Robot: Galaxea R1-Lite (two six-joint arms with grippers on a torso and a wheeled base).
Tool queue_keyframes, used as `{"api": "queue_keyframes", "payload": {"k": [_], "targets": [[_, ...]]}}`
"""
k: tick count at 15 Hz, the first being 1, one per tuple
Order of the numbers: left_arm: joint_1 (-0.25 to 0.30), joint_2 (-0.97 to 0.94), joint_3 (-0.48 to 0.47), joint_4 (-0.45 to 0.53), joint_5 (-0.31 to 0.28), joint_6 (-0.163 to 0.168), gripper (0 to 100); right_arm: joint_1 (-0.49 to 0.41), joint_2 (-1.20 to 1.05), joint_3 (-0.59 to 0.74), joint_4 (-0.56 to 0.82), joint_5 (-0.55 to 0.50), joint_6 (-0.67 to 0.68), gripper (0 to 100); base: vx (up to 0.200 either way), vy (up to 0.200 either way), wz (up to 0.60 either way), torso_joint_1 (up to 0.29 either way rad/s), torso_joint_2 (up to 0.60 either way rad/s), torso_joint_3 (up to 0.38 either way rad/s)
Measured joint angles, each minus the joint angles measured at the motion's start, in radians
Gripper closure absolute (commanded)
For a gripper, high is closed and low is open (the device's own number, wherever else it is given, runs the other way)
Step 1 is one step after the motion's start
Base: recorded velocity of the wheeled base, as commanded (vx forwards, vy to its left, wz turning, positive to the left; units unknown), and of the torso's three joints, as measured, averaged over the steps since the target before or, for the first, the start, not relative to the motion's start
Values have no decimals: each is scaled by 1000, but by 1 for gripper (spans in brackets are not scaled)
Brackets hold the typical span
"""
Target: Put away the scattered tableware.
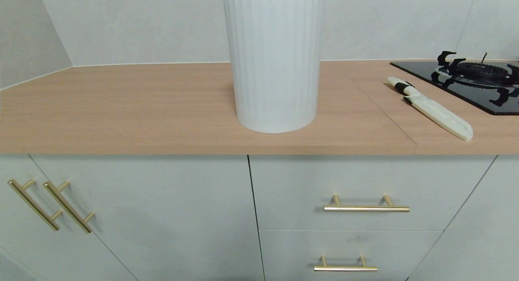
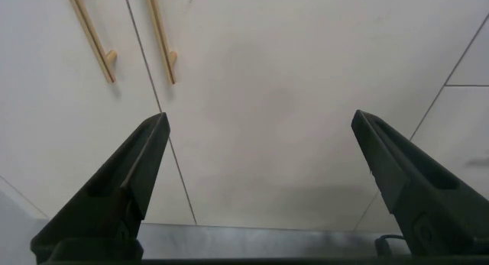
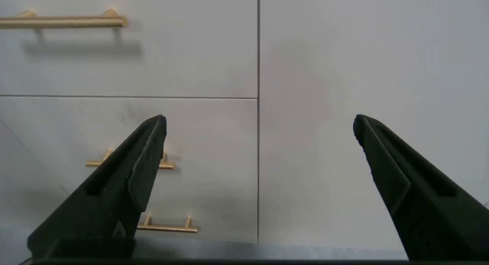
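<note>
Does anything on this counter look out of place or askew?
Yes: the knife lies loose and diagonal on the counter beside the stove, one end near the front edge. The white ribbed container stands upright.

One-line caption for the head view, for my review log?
White ribbed container near the counter edge, knife to its right beside the stove.

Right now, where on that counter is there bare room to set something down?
The widest free patch on the counter runs from the left wall to the container. A narrower bare strip lies between the container and the knife. The right end is crowded: the knife lies just beside the stove.
</note>
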Motion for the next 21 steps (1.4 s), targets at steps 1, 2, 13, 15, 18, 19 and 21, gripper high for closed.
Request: {"api": "queue_keyframes", "payload": {"k": [1, 2, 13, 15, 18, 19, 21], "targets": [[0, 0, 0, 0, 0, 0, 0, 0, 0, 0, 0, 0, -1, 0, 0, 0, 0, 0, 0, 0], [0, 0, 0, 0, 0, 0, 0, -1, 0, 0, 0, 0, 0, 0, 0, 0, 0, 0, 0, 0], [0, 0, 0, 0, 0, 0, 0, 0, 0, 0, 0, 1, -9, 0, 0, 0, 0, 41, -127, -120], [0, 0, 0, 0, 0, 0, 0, 0, 0, 0, -1, 1, -9, 0, 0, 0, 0, 129, -540, -305], [0, 0, 0, 0, 0, 0, 0, 0, 0, 0, -1, 1, -9, 0, 0, 0, 0, 162, -473, -294], [0, 0, 0, 0, 0, 0, 0, 0, 0, 0, -1, 1, -9, 0, 0, 0, 0, 178, -466, -290], [0, 0, 0, 0, 0, 0, 0, 0, 0, 0, -1, 1, -8, 0, 0, 0, 0, 181, -471, -291]]}}
